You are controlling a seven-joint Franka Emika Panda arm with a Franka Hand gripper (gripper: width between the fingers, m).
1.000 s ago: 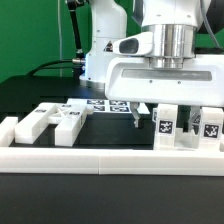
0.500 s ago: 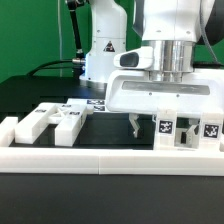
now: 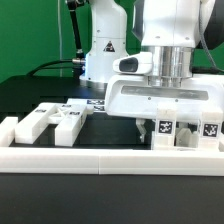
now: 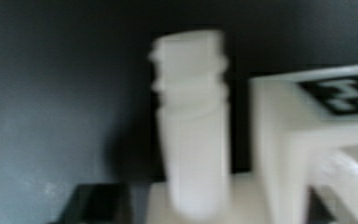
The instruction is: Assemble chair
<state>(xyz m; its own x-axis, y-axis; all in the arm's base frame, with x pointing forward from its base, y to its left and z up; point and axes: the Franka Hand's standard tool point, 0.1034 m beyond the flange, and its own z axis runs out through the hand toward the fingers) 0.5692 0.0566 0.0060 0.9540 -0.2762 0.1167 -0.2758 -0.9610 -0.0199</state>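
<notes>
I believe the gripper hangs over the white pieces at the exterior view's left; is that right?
Not quite: the exterior view shows the gripper hanging over the tagged white pieces at its right; the left pieces lie apart from it.

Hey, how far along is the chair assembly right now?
Done: nothing looks joined yet; chair pieces lie loose by the rail on the exterior view's left. In hand: the end effector is down beside a tagged piece on the exterior view's right; whether it grips is unclear. Left: seemingly the whole assembly.
</notes>
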